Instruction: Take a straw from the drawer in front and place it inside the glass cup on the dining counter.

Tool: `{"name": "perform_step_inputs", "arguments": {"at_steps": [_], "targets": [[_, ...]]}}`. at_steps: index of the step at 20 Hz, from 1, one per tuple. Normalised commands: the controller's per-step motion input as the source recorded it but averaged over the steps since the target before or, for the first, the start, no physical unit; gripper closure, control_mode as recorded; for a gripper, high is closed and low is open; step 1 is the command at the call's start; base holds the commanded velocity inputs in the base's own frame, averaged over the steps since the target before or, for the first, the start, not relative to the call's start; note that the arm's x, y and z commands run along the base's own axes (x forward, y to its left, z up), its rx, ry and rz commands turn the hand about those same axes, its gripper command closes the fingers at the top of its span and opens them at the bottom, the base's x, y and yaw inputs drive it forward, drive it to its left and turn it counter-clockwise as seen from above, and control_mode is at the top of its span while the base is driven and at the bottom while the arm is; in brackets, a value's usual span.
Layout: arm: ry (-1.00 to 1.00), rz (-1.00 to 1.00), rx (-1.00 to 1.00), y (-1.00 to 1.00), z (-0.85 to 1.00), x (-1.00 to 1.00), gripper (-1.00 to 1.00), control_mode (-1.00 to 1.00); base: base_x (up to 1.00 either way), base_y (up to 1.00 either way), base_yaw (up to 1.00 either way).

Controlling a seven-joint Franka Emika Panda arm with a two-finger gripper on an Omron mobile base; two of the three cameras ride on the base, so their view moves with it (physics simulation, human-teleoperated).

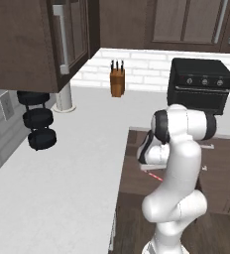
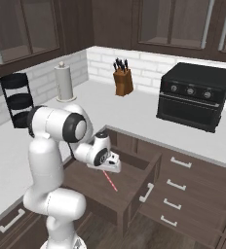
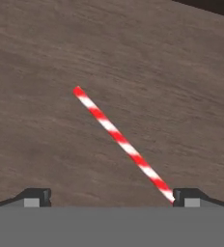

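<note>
The gripper (image 3: 111, 197) hangs just above the open drawer (image 2: 134, 187), its jaws spread wide and holding nothing. The red-and-white straw (image 3: 123, 144) lies flat on the drawer's brown floor, one end beside the right fingertip (image 3: 186, 195). Beyond, on the white worktop (image 2: 134, 109), stand a black toaster oven (image 2: 195, 95), a knife block (image 2: 123, 78) and a paper towel roll (image 2: 65, 81).

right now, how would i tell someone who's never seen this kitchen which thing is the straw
Find the black toaster oven on the white worktop; below and left of it a dark-brown drawer stands pulled open. The straw lies flat on its floor under the open gripper, a thin stick with red and white stripes.
</note>
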Motion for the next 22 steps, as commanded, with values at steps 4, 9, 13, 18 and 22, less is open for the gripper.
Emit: {"name": "perform_step_inputs", "arguments": {"at_steps": [4,9,13,18,22], "targets": [[0.07,0.06,0.00,0.00,-0.28,0.19,-1.00,-1.00,0.00,0.00,0.00],[0.03,0.05,0.00,0.00,-0.21,0.34,-1.00,-1.00,0.00,0.00,0.00],[0.04,0.05,0.00,0.00,-0.29,0.22,-1.00,-1.00,0.00,0.00,0.00],[0.04,0.03,0.00,0.00,-0.36,0.07,-1.00,-1.00,0.00,0.00,0.00],[0.03,0.03,0.00,0.00,-0.34,0.14,-1.00,-1.00,0.00,0.00,0.00]]}}
